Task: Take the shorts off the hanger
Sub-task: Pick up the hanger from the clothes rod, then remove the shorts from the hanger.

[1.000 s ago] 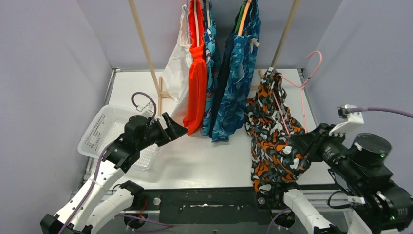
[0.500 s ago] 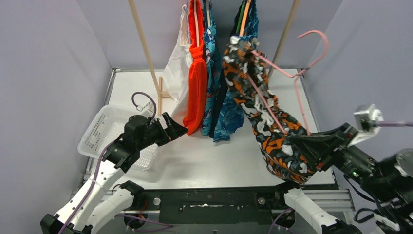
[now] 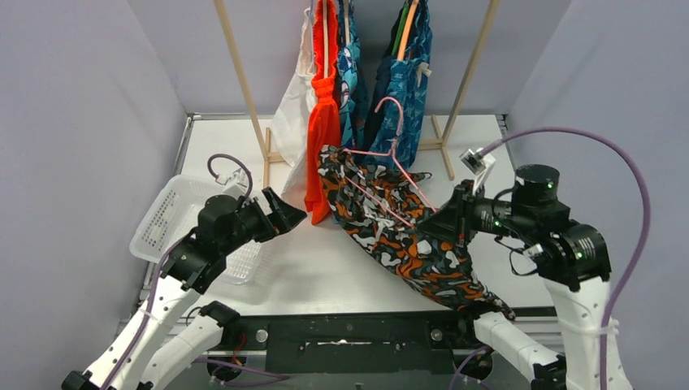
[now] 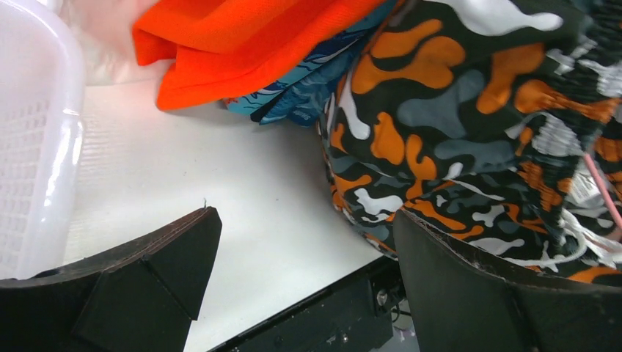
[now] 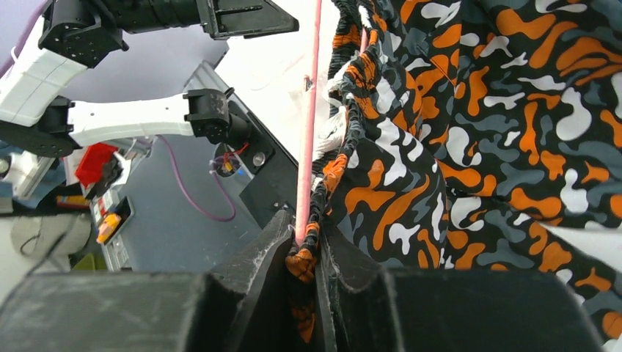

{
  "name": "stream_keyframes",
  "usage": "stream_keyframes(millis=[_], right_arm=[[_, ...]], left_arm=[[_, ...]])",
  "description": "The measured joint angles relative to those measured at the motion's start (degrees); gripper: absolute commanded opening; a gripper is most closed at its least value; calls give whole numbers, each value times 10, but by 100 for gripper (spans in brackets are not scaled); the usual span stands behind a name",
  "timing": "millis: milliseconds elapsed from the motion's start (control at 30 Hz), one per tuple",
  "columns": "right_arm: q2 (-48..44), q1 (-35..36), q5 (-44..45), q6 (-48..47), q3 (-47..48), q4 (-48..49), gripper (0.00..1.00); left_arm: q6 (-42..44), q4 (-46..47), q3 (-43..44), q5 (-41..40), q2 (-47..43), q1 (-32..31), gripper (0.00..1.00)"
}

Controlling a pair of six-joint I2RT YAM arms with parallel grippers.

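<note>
Top external view, far left of the wooden rack (image 3: 241, 73): a white basket (image 3: 175, 223) sits on the surface (image 3: 309, 276) with no shorts visible in it. Just right of the basket and in front of the rack's left post, the left tool (image 3: 286, 210) hangs with its fingers wide apart, holding nothing. Its wrist view shows bare surface between them and the camouflage shorts (image 4: 455, 125) just beyond the right finger.

On the rack itself hang a white garment (image 3: 292, 122), bright orange shorts (image 3: 323, 130), teal printed shorts (image 3: 351, 89), a navy pair (image 3: 375, 122) and blue patterned shorts (image 3: 406, 97). All of these look untouched.

In front of the rack, between its posts, the camouflage shorts (image 3: 398, 236) are off the rail. They slope from the pink hanger (image 3: 400, 130) down towards the near edge of the surface. Their waistband is still threaded on the hanger's wire.

To the right, in front of the rack's right post, the right tool (image 3: 447, 223) is clamped together on that pair. Its wrist view shows the pink wire and the gathered waistband pinched between its fingers (image 5: 275, 249).

I judge the task to be at an early stage. One pair has been brought down but not yet separated from its hanger, and the hanging pairs remain to be done.
</note>
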Motion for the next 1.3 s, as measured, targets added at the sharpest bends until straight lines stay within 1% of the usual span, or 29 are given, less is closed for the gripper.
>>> stream_keyframes(millis=[100, 200, 300, 467, 567, 767, 867, 967, 1067, 1167, 1200, 1267, 1300], right_arm=[[32, 2, -36, -17, -9, 37, 0], [63, 22, -60, -32, -17, 68, 0], [96, 72, -60, -43, -21, 91, 0], [142, 208, -24, -64, -10, 96, 0], [162, 252, 2, -77, 6, 96, 0], [203, 252, 52, -110, 65, 94, 0], [241, 252, 60, -133, 115, 86, 0], [272, 252, 59, -150, 138, 88, 0], [295, 252, 56, -153, 133, 92, 0], [302, 252, 56, -149, 98, 110, 0], [300, 252, 55, -143, 77, 119, 0], [294, 252, 53, -128, 42, 140, 0], [288, 252, 50, -119, 21, 153, 0]], left_arm=[[5, -18, 9, -24, -31, 0, 89], [11, -32, 28, -45, -53, 0, 89], [17, -41, 57, -62, -75, 0, 89], [34, -40, 113, -70, -103, 0, 89], [43, -39, 142, -69, -103, 0, 89], [60, -36, 160, -56, -99, 0, 87], [65, -33, 160, -40, -88, 0, 86], [68, -21, 160, -28, -73, 0, 82], [72, -3, 160, -22, -55, 0, 81], [76, 6, 160, -27, -45, 0, 79], [78, 10, 158, -33, -43, 0, 77], [81, 24, 151, -40, -43, 0, 68], [82, 28, 147, -42, -44, 0, 66]])
